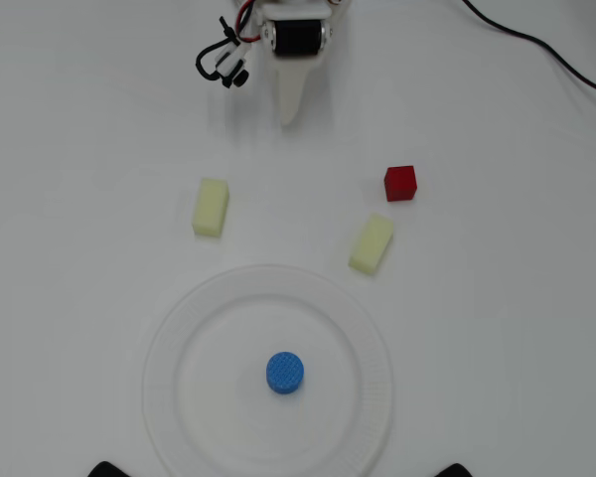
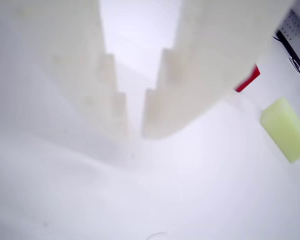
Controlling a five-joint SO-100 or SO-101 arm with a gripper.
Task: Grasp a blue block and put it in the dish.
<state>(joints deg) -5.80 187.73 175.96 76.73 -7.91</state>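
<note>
The blue block (image 1: 285, 373), a short bright blue cylinder, lies inside the dish (image 1: 164, 368), close to its middle in the overhead view. The dish is a large round white plate with a ribbed rim at the bottom centre. My gripper (image 1: 290, 114) is at the top of the overhead view, far from the dish, with its white fingers pointing down the picture. In the wrist view the gripper (image 2: 135, 132) holds nothing, and only a narrow slit shows between the jaws. The blue block and dish are out of the wrist view.
A red cube (image 1: 400, 183) and two pale yellow oblong blocks (image 1: 211, 207) (image 1: 372, 243) lie on the white table between gripper and dish. The wrist view shows one yellow block (image 2: 286, 129) and the red cube's edge (image 2: 248, 80). A black cable (image 1: 536, 45) runs at top right.
</note>
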